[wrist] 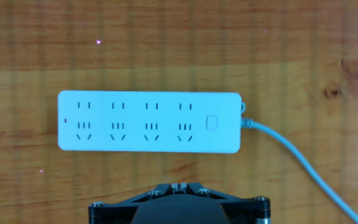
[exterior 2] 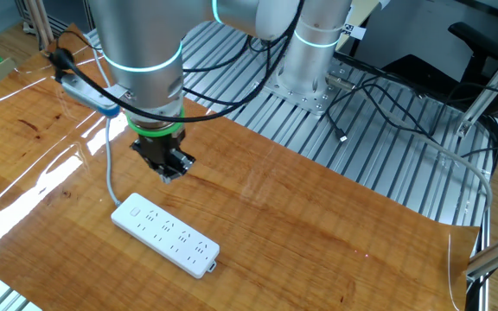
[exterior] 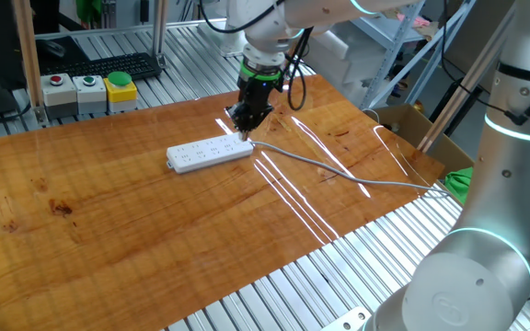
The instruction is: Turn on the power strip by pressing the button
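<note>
The white power strip (exterior: pixel 210 154) lies flat on the wooden table (exterior: pixel 109 230), with its grey cable (exterior: pixel 339 172) running off to the right. It also shows in the other fixed view (exterior 2: pixel 167 233) and the hand view (wrist: pixel 148 121). The button (wrist: pixel 212 122) is a small white rounded square at the cabled end, also seen in the other fixed view (exterior 2: pixel 133 211). My gripper (exterior: pixel 245 127) hangs a little above the table just beside the strip's cabled end, also in the other fixed view (exterior 2: pixel 171 171). Its fingertips (wrist: pixel 179 185) meet at the bottom of the hand view and hold nothing.
Red (exterior: pixel 58 90) and green push-buttons in grey and yellow boxes stand at the far left edge, by a keyboard (exterior: pixel 118 64). A cardboard box (exterior: pixel 403 119) sits off the right side. The lower part of my arm (exterior: pixel 509 175) stands at the front right.
</note>
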`<state>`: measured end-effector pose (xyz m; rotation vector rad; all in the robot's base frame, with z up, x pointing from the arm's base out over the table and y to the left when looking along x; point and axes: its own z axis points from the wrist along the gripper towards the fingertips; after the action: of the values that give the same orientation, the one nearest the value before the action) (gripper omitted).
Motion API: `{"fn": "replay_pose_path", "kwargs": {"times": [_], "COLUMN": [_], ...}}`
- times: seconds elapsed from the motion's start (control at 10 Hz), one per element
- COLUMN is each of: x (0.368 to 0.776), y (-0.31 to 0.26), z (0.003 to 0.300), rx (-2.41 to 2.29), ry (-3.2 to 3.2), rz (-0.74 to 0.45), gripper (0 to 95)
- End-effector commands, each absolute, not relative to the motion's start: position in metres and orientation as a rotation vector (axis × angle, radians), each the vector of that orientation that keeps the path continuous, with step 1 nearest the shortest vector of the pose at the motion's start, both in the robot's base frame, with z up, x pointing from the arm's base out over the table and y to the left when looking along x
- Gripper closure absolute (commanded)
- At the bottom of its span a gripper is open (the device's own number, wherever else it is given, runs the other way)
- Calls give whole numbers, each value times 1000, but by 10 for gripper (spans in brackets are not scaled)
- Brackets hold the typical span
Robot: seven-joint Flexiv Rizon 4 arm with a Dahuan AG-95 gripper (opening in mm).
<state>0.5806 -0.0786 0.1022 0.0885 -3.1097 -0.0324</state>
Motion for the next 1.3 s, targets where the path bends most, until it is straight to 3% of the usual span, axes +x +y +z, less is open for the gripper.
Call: {"fn": "replay_pose_path", "kwargs": {"times": [0.1,1.3], "x": [587,607], "y": [-85,-110], "z": [99,69], "rx": [101,58], "ry": [-3105,-3098], "rz": [-32,-40], "gripper": [950,950]}}
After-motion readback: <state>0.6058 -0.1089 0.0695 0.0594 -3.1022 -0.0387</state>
